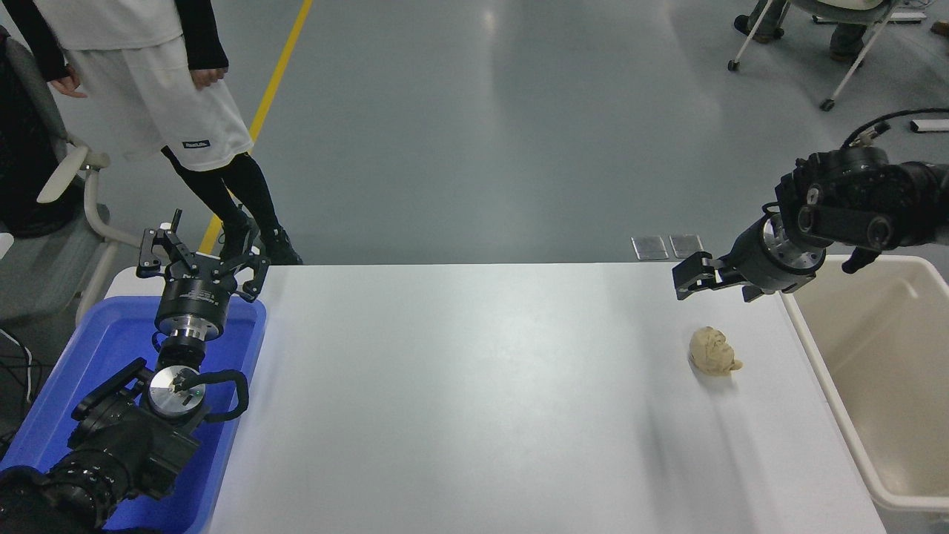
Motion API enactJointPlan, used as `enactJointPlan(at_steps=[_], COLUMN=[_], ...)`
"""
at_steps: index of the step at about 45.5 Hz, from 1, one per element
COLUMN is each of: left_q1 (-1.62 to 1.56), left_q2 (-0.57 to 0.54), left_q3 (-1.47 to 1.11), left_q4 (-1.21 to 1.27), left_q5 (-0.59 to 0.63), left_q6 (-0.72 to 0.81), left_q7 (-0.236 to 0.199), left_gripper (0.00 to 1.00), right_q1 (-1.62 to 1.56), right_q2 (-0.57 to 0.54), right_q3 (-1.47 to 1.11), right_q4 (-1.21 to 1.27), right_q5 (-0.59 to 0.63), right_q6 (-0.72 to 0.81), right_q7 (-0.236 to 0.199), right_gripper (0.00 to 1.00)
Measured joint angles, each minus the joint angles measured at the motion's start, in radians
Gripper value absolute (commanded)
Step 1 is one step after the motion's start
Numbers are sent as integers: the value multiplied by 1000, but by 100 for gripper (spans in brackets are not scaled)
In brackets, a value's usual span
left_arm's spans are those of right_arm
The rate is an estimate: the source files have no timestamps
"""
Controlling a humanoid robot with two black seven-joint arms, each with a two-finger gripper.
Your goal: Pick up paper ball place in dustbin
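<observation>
The paper ball (713,351), a tan wrinkly lump, lies on the white table (474,400) near its right side. The cream dustbin (815,356) stands at the table's right edge, just right of the ball, and looks empty. My right gripper (688,280) comes in from the right edge, points mostly down and hangs above the table behind the ball, apart from it. It holds nothing. My left gripper (200,256) is parked at the lower left, open and empty, over the blue bin.
A bright blue bin (230,386) sits at the table's left edge under my left arm. A person in white shorts (170,104) stands beyond the far left corner, next to a grey chair (67,170). A rolling chair (830,44) stands at the far right.
</observation>
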Motion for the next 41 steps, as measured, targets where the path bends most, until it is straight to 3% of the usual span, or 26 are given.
enactJointPlan(at_steps=[41], left_q1=[0], left_q2=[0], left_q3=[0], left_q4=[0], left_q5=[0], left_q6=[-1], left_q7=[0], left_gripper=[99], right_q1=[-349], right_q2=[38], right_q3=[156], right_q4=[-191], right_q5=[-61], right_q6=[-273], right_q7=[1], right_gripper=[100])
